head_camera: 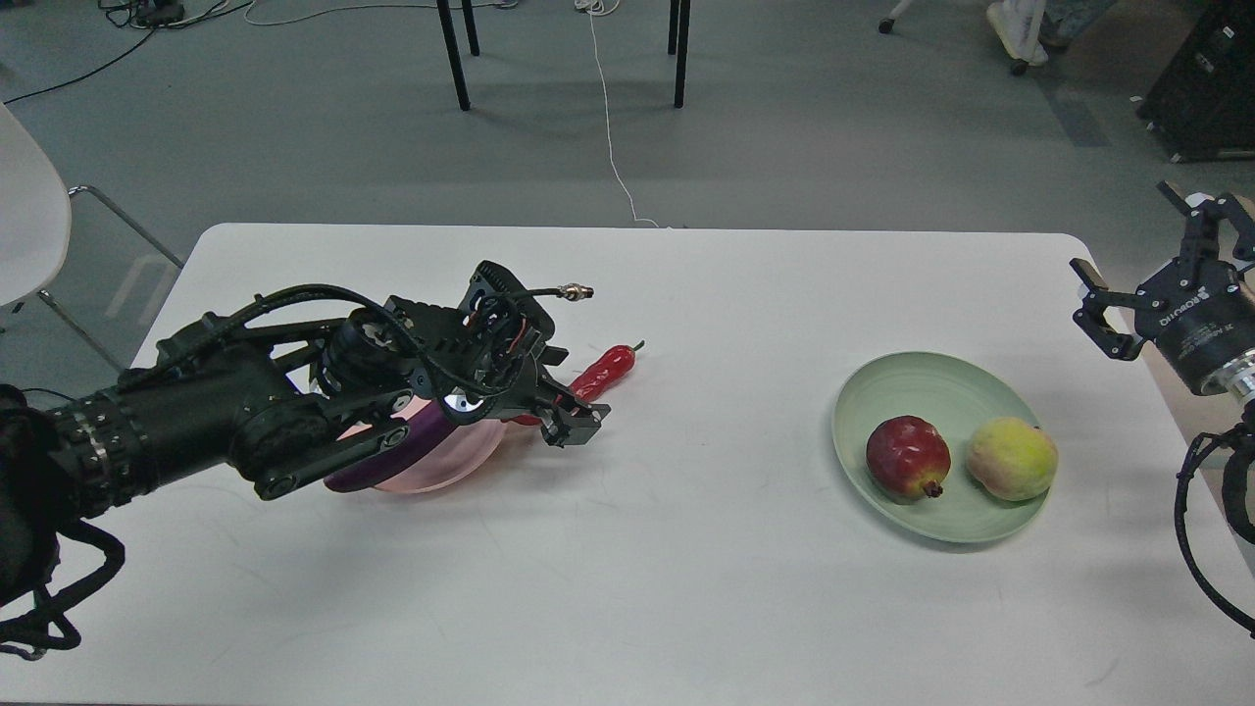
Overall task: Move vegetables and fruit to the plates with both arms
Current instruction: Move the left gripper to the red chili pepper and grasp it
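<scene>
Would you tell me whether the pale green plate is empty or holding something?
Holding fruit: the round pale green plate carries a dark-red pomegranate and a yellow-green fruit.

The eggplant (392, 461) is purple on a pink plate (441, 471); the chili (606, 371) is red. A dark-red pomegranate (908, 457) and yellow-green fruit (1012, 459) sit on the pale green plate (912, 392); the table (686, 588) is white.

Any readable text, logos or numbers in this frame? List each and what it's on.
"ROBOTIQ": white lettering on the body of the right gripper, seen upside down.
A smaller line of print just below it on the same body: too small to read.
Nothing legible on the left gripper, green plate or table.
</scene>
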{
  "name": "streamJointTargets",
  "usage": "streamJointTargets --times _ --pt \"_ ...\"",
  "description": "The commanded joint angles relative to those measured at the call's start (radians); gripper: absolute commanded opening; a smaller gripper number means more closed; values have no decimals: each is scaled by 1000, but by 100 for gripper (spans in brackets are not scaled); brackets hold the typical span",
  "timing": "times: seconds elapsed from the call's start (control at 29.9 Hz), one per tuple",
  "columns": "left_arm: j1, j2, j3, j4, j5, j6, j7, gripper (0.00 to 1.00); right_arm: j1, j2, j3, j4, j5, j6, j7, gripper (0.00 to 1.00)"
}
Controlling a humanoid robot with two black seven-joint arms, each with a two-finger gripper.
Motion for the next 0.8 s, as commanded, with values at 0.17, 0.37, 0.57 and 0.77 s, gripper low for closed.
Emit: streamJointTargets --times 0.17,0.37,0.57,0.77 --pt "32 -30 0 45 4 0 3 80 0 2 1 0 0 0 0 99" --pt "32 -35 0 50 38 -1 4 54 -1 2 1 0 0 0 0 99" --pt "35 -58 0 82 38 -1 6 55 -1 4 3 0 1 0 0 99" --pt "50 -58 0 82 38 -1 3 49 -1 5 9 0 0 0 0 99"
